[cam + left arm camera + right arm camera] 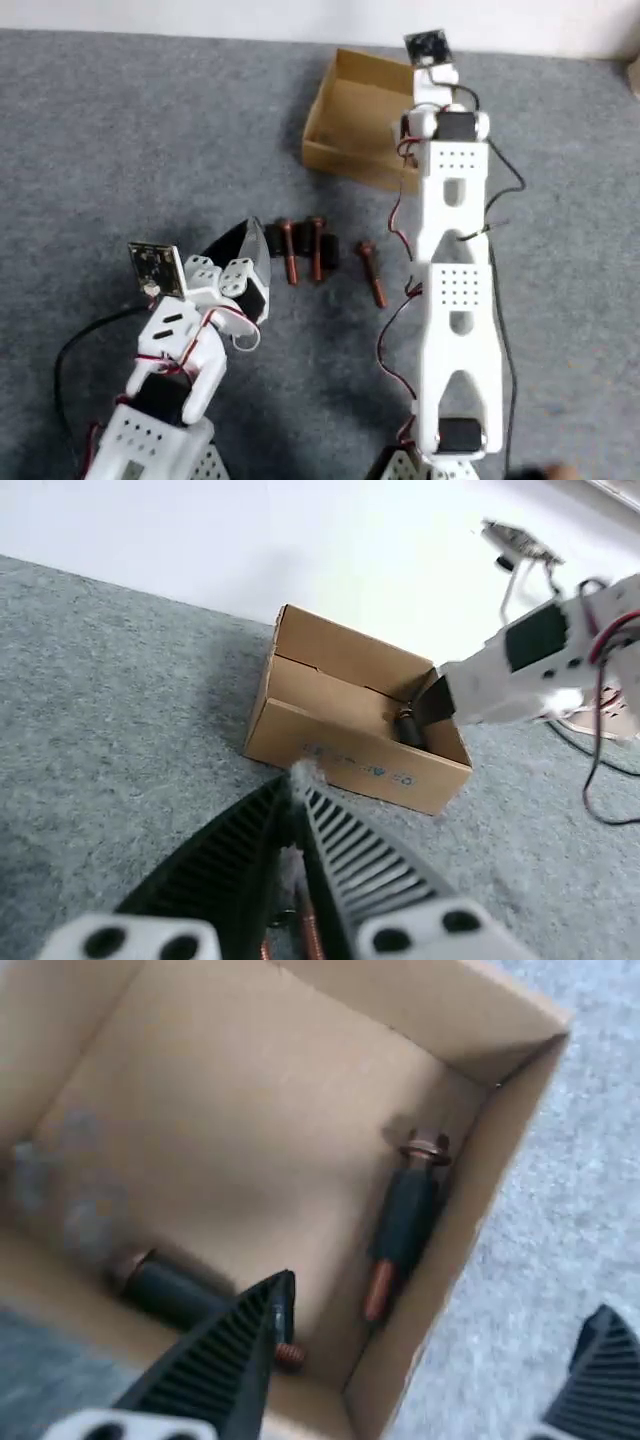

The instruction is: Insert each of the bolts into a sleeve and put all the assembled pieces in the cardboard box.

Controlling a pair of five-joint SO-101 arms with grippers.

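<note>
Two arms stand over a grey desk (110, 140)

Left: the left hand (248, 248) sits raised over the desk with its fingers (340, 840) pressed together, their tips higher than the nearest loose bolt.

Centre: three copper bolts lie on the desk. The first bolt (291, 255) and the second bolt (317, 250) lie side by side with dark sleeve parts at them; whether each is fully seated cannot be told. The third bolt (372, 273) lies bare, a little apart to their right. Beyond them stands the cardboard box (350, 165), open at the top.

Right: the right arm (455, 300) stretches across the desk to the box. The right hand (445, 1300) hangs above the box interior with its fingers spread wide. Two assembled pieces rest on the box floor. The first piece (405, 1222) lies along a side wall, and the second piece (170, 1290) lies near the adjacent wall, partly hidden behind a finger
</note>
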